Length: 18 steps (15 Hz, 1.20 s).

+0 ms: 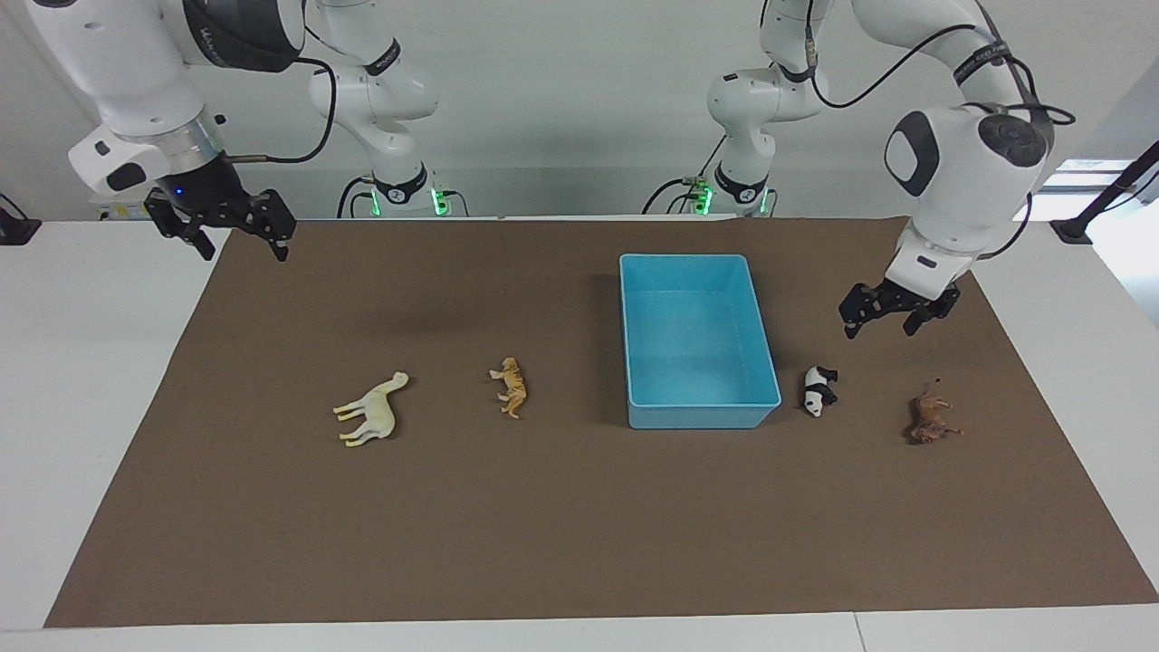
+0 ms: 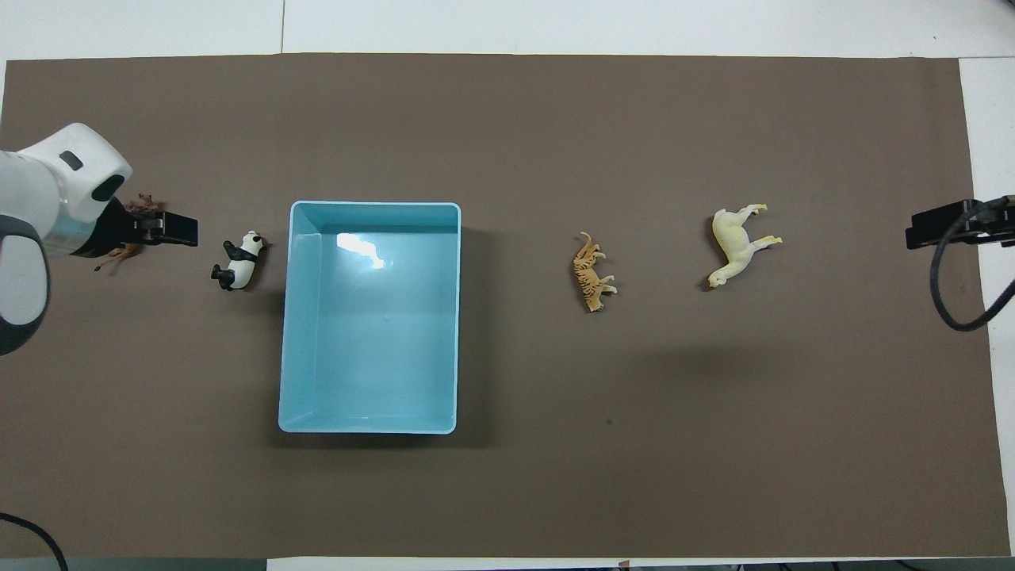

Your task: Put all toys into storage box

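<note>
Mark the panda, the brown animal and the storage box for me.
panda (image 1: pixel 819 390): facing view, on its white body.
brown animal (image 1: pixel 930 422): facing view, on its body.
storage box (image 1: pixel 703 416): facing view, on the outer wall farthest from the robots.

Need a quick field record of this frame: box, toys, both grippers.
box: light blue plastic storage tub, empty
toys toward right arm's end: cream long-necked figurine, orange striped tiger figurine, both lying on the brown mat
toys toward left arm's end: black-and-white panda figurine beside the tub, dark brown animal figurine
left gripper: raised, fingers open, over the mat near the panda
right gripper: raised, open, at the mat's corner, waiting
stored: 0 of 4
</note>
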Motion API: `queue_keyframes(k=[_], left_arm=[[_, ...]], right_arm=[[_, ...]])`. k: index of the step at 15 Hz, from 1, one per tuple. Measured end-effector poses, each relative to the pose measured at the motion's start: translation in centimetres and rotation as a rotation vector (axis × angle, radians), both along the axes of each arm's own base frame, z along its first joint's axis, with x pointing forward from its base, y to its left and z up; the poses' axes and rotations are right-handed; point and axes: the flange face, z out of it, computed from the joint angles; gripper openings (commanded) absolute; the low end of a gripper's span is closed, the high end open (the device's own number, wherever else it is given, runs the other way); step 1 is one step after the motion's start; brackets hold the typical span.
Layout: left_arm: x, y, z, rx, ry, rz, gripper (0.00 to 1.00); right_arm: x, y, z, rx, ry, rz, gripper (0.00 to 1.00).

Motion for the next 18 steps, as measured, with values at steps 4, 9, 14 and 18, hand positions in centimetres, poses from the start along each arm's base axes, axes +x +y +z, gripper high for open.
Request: queue_keyframes(k=[4, 9, 14, 18], left_arm=[[-0.5, -0.3, -6.8, -0.007, -0.006, -0.008, 1.0], [-1.3, -1.1, -13.0, -0.015, 0.003, -0.033, 1.0], [-1.2, -1.7, -14.7, -0.01, 0.013, -0.05, 0.38], [-0.8, -1.4, -14.1, -0.01, 0.025, -0.018, 0.02]], right_arm=[[1.6, 0.9, -4.7, -0.001, -0.008, 0.019, 1.0], [5.1, 5.5, -11.4, 0.01, -0.034, 0.093, 1.0], [6.2, 11.3, -17.2, 0.009, -0.064, 0.188, 1.0], [5.9, 12.9, -19.9, 0.009, -0.076, 0.236, 1.0]])
